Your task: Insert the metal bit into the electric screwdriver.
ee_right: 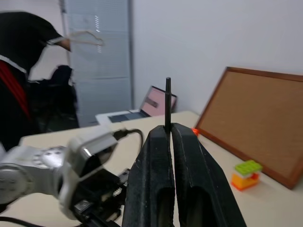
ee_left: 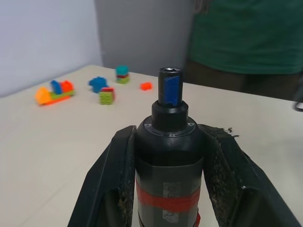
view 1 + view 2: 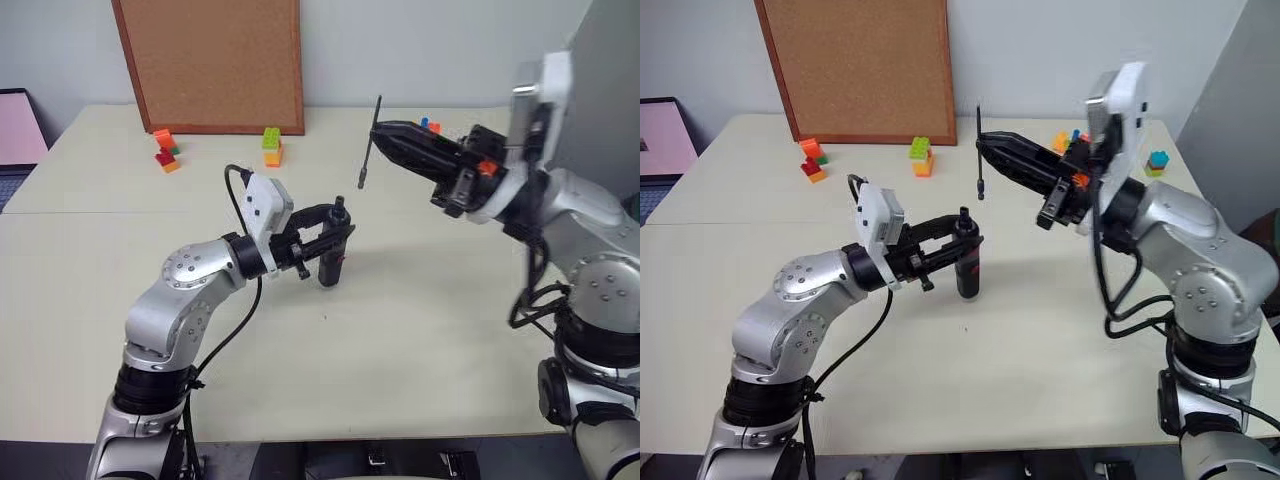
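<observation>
Metal bit point(image 3: 369, 143), pinched in the right pincer point(image 3: 381, 134), could miss the screwdriver point(image 3: 333, 255) clamped in the left pincer point(image 3: 342, 233) if tilted.

- Bit point(image 3: 370, 142): thin dark metal, smooth.
- Screwdriver point(image 2: 168, 161): matt black plastic, red tape band.
- Pincer fingers point(image 2: 106, 184): black, rough, scuffed pads.
- Board point(image 3: 215, 60): grainy cork, wood frame.
- Worktop point(image 3: 420, 330): smooth, matt, cream.

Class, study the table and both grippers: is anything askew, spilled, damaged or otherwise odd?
Nothing stands out. The left gripper holds the electric screwdriver upright, the right gripper pinches the metal bit about upright, and the toy bricks lie scattered along the back of the table.
</observation>
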`<state>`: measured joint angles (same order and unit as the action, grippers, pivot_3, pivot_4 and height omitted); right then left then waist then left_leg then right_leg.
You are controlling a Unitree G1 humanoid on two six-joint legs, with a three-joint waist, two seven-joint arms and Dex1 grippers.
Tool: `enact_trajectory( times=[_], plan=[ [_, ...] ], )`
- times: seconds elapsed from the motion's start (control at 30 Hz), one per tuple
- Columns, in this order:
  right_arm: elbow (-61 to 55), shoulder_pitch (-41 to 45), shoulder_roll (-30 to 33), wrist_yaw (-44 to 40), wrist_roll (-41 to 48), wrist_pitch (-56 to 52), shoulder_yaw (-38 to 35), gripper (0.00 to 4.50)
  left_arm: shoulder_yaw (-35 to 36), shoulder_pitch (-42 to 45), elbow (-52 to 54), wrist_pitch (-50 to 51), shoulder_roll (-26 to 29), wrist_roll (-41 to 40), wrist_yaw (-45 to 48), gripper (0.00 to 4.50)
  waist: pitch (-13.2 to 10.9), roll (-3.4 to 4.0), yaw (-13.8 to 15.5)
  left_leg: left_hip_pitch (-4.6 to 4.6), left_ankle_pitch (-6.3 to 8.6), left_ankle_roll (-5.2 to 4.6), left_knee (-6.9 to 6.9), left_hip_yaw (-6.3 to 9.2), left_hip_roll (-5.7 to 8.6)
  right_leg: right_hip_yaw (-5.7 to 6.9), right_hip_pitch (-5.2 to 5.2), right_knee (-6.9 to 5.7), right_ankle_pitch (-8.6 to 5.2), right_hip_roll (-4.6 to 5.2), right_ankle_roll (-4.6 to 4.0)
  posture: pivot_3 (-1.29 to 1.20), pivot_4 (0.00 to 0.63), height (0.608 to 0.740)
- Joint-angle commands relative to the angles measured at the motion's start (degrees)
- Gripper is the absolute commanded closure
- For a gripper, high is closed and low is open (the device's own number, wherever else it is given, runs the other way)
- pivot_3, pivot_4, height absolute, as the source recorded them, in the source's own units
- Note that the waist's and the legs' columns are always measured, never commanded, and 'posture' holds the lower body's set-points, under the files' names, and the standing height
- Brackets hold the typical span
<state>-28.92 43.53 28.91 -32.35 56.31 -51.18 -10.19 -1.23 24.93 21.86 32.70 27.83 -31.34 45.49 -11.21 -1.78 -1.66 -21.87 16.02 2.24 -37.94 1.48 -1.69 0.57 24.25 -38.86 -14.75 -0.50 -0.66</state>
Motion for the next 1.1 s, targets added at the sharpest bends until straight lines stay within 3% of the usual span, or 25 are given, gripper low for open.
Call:
enact_trajectory(
  times=[0.03,0.3,0.6,1.1],
  plan=[
    [-0.50,0.72,1.02,-0.44,7.25,-1.38,-2.40,4.50,0.10,-1.04,3.43,0.53,0.10,-3.67,2.06,2.86,0.00,0.00,0.00,0.01,0.00,0.00,0.00,-0.01,-0.01,-0.01,0.00,-0.01,0.00,0.00,0.00,0.00,0.150,0.740],
    [-0.81,-1.70,3.60,-1.84,12.74,-1.74,-1.47,4.50,-2.30,-4.91,6.39,-3.35,1.87,-1.91,5.38,2.86,0.00,0.00,0.14,0.00,0.00,0.00,-0.02,-0.01,0.00,-0.03,-0.01,-0.01,-0.01,0.01,0.00,0.00,0.150,0.740],
    [-1.59,-3.38,7.29,-7.45,12.57,-0.76,0.35,4.50,-4.51,-8.81,4.68,-11.39,4.45,3.46,8.97,2.86,0.00,0.00,0.18,0.02,0.00,0.00,-0.02,-0.02,0.01,-0.02,-0.01,0.00,-0.01,0.00,0.01,0.00,0.150,0.740],
    [-2.74,-4.78,5.71,-7.75,11.71,1.20,3.16,4.50,-2.48,-11.02,3.22,-11.66,6.72,1.90,9.54,2.86,0.01,0.00,0.09,0.14,0.00,0.00,-0.02,-0.01,-0.06,-0.02,-0.06,-0.06,-0.01,-0.18,0.00,0.00,0.150,0.740]
  ],
)
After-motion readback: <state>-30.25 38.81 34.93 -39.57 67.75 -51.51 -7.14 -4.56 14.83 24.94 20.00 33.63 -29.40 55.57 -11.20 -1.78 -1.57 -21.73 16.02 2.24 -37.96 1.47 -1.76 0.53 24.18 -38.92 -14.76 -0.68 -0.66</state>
